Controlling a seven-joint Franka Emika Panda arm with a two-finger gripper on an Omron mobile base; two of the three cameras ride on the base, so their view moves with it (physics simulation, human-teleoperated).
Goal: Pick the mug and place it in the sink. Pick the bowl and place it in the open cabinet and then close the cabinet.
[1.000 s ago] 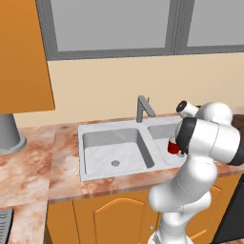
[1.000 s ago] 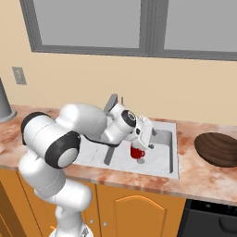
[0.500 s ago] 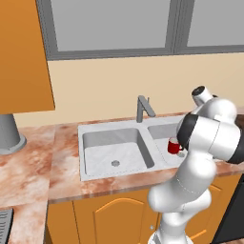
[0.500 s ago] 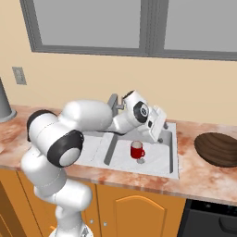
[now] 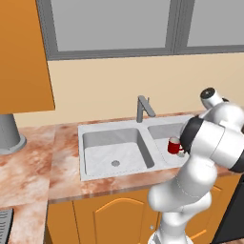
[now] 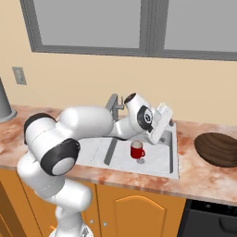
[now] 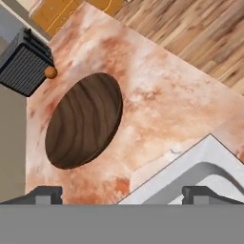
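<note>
The small red mug (image 6: 136, 150) stands upright in the right basin of the grey sink (image 6: 121, 163), also seen as the mug (image 5: 174, 145) in the sink (image 5: 95, 167). My gripper (image 6: 165, 124) hovers above the sink's right rim, clear of the mug, and faces the counter on the right. In the hand view the gripper (image 7: 123, 194) is open, with nothing between its fingertips (image 7: 45, 193). The wide dark brown bowl (image 7: 85, 126) lies on the marble counter ahead of it, also visible as the bowl (image 6: 217, 149). An orange cabinet (image 5: 24, 52) panel hangs at the upper left.
The angular faucet (image 5: 143, 107) rises behind the sink's divider. A grey cylindrical object (image 5: 9, 133) stands on the counter at far left. A dark ribbed appliance (image 7: 24, 62) with a small orange ball (image 7: 50, 72) by it sits beyond the bowl. Under-counter cabinets (image 6: 129, 208) line the front.
The hand has lifted away from the mug, which stays in the right basin, and has swung up and to the right toward the bowl. The jaws stay wide.
</note>
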